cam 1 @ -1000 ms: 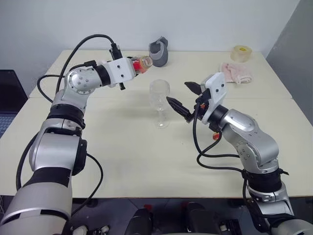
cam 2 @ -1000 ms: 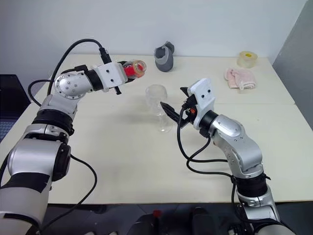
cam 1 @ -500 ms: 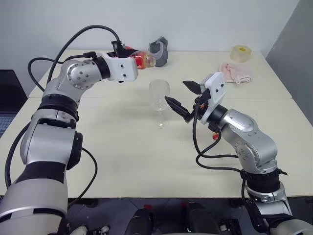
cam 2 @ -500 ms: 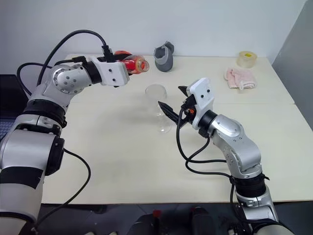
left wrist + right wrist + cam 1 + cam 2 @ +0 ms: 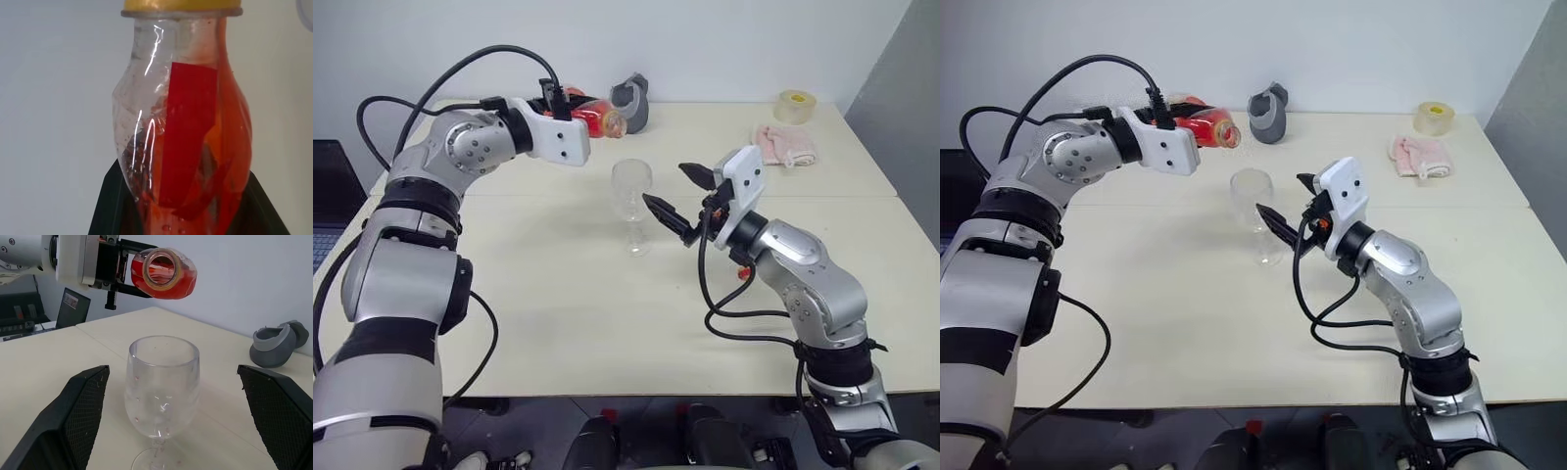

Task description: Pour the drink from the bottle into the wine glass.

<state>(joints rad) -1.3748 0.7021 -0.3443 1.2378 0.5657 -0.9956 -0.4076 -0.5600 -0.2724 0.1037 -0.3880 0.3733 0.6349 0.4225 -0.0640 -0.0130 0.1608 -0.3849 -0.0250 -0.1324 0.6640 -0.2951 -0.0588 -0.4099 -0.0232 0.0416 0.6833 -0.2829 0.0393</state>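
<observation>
Cream table fills the scene, with a seam running across behind the glass. Left gripper is up above the table's far left part, clamped on the bottle; bottle lies about level, mouth end pointing toward the robot's right, higher than the wine glass and off to its left, not over the bowl. Red drink pools along the bottle's lower side. In the left wrist view the black fingers flank the bottle base, and a yellow rim sits at the neck. Right gripper hovers just right of the glass, jaws spread wide, holding nothing; in the right wrist view the glass stands between the two pads, not touched. Wine glass stands upright mid-table, bowl looks empty. Far edge: grey curved object behind the bottle, pink cloth and tape roll at the far right.
</observation>
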